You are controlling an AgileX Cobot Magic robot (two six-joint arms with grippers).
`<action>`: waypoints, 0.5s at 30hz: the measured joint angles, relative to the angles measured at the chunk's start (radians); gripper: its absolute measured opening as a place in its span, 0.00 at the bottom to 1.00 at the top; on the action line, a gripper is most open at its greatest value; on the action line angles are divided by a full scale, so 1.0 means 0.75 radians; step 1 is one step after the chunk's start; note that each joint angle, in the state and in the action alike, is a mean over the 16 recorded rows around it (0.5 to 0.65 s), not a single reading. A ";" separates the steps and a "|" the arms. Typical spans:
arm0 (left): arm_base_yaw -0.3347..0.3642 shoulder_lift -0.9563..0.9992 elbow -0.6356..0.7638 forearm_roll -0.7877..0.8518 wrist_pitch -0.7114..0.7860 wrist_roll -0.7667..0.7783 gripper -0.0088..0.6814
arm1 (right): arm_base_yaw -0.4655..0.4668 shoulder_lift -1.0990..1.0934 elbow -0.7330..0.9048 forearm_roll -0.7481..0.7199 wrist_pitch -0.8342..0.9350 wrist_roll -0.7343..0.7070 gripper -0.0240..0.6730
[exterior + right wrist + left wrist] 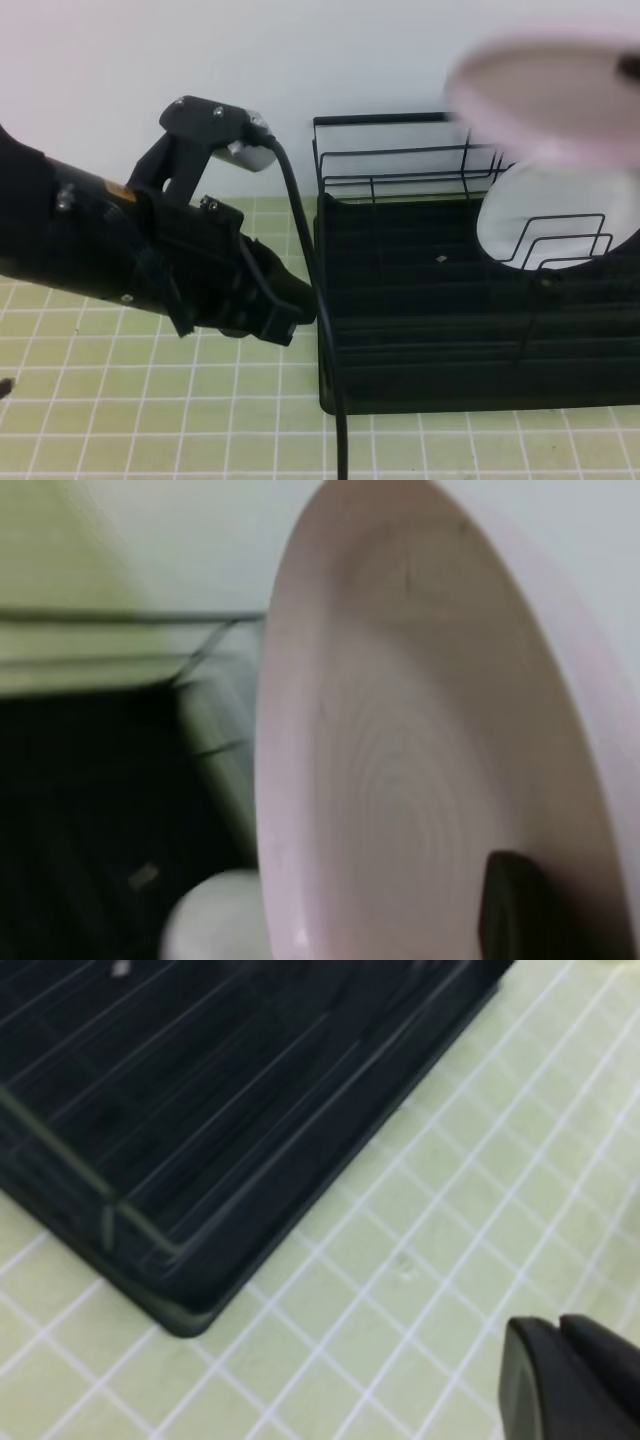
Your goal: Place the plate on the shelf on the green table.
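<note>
Plate [545, 100] airborne at upper right of frame, above the shelf [470, 330]. Right gripper [510, 910] clamps its rim at lower right. Left gripper [575, 1380]: fingers together, nothing held.

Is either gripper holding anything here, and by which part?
The right gripper holds the pink plate by its rim, above the shelf. The left gripper holds nothing.

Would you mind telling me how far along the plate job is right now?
Done: the pink plate is lifted, blurred, above the shelf, where a white plate already stands. In hand: a right gripper finger shows on its face. Left: slotting it in and letting go. The left gripper hangs over the green table.
</note>
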 joint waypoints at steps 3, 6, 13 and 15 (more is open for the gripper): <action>0.000 0.000 0.000 0.044 -0.023 -0.038 0.02 | 0.001 0.020 -0.062 -0.271 0.111 0.218 0.19; 0.000 0.000 0.000 0.090 -0.042 -0.096 0.01 | 0.001 0.037 -0.112 -0.520 0.191 0.419 0.19; 0.000 0.000 0.000 0.260 -0.097 -0.317 0.01 | 0.021 0.087 -0.181 -0.879 0.266 0.592 0.19; 0.000 0.000 0.000 0.314 -0.117 -0.383 0.01 | 0.032 0.108 -0.188 -0.920 0.257 0.578 0.19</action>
